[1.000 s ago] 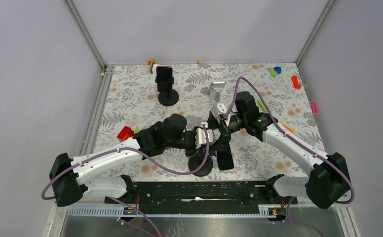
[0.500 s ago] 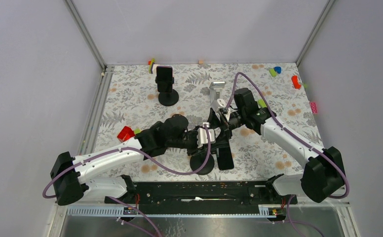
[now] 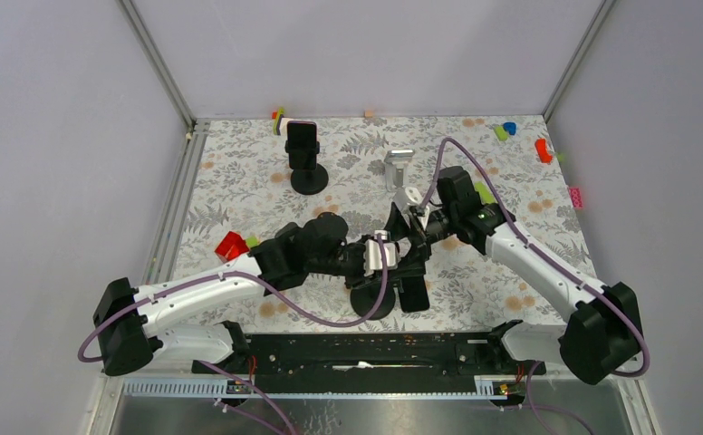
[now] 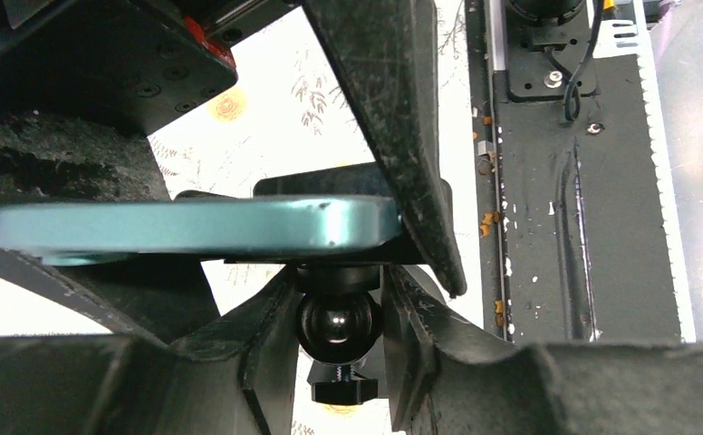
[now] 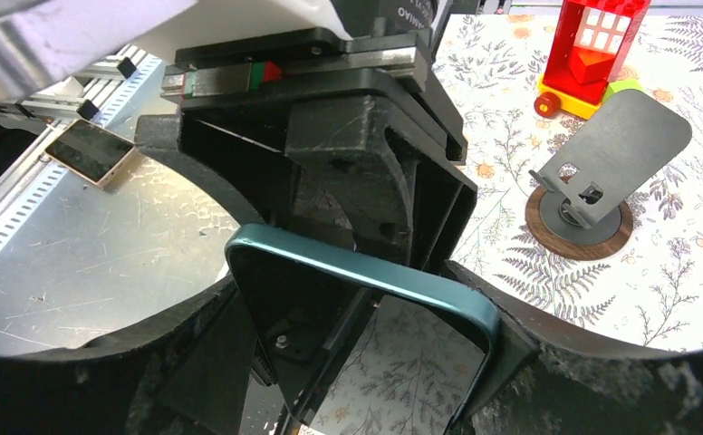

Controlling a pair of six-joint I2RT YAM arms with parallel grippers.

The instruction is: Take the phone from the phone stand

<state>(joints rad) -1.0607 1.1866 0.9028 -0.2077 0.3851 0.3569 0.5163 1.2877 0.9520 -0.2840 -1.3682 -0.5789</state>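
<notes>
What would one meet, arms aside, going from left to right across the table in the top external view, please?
Red toy block → black phone on its black round-based stand → tan cube → silver metal stand → small blue piece → small red piece → pink brick.

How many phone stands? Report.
4: black stand with phone, back left; silver stand, back centre; black round-based stand, front centre; grey brown-based stand beside red toy. More possibly hidden.

Top view high, looking down on table [image 3: 239, 181]; both wrist views close, sharing phone [image 4: 194, 227].
</notes>
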